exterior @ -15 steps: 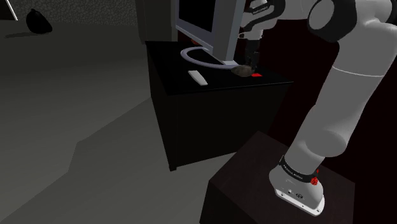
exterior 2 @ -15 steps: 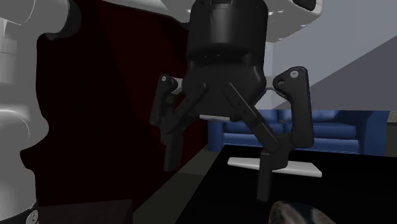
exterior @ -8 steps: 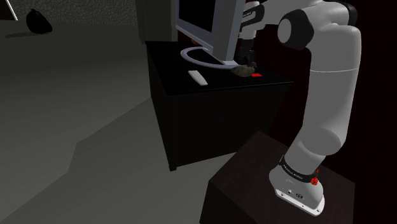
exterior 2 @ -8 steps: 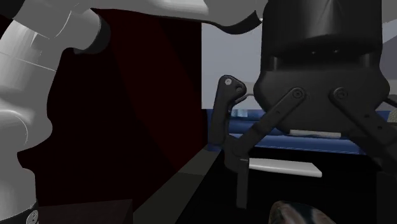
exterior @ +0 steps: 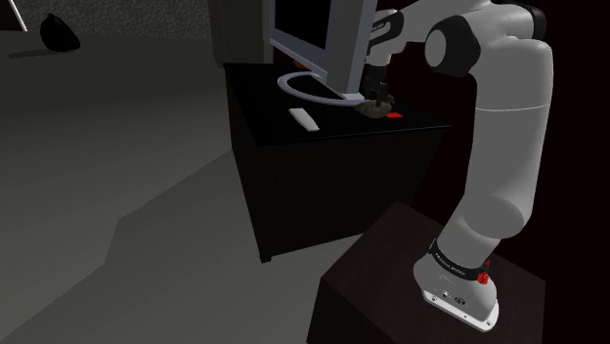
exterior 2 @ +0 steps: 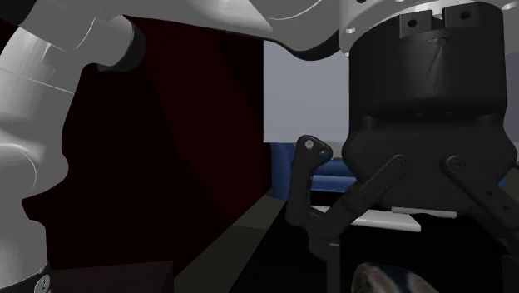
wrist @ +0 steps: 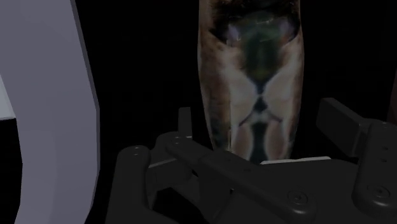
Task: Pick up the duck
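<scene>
Gripper hangs right over the duck with its fingers spread either side of it, not squeezing it as far as I can see. The duck is a mottled brown thing sitting on the black cabinet, just beside the monitor stand.

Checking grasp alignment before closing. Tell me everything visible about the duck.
The duck has a mottled brown and tan surface with a dark greenish patch toward one end; no head or beak can be made out. It looks long and narrow, lying on the black cabinet top beside the monitor's curved foot and a small red item. The gripper hangs just above it, open, a finger at either side with gaps. Only the cabinet seems to touch it.
</scene>
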Robot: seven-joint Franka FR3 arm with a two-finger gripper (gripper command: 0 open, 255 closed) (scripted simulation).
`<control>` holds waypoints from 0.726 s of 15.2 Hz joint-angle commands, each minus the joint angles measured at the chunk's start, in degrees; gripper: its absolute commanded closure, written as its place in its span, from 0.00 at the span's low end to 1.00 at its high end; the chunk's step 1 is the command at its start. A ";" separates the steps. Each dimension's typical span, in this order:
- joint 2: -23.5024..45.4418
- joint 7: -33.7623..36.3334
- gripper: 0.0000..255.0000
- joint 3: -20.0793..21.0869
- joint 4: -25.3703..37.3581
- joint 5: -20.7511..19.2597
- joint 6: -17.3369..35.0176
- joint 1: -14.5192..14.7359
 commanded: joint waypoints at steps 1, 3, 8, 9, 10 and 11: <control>3.14 -0.21 1.00 1.04 -0.23 -0.83 0.34 0.81; 2.86 0.36 1.00 1.14 -2.19 -1.03 2.00 1.44; 1.38 0.58 1.00 0.87 -6.32 -1.89 4.86 2.29; 1.65 -0.13 1.00 0.81 -6.70 -1.59 5.48 1.78; 2.32 -0.03 1.00 0.64 -1.03 -1.28 0.43 1.41; 2.08 0.04 1.00 0.75 -0.49 -1.49 -0.25 1.27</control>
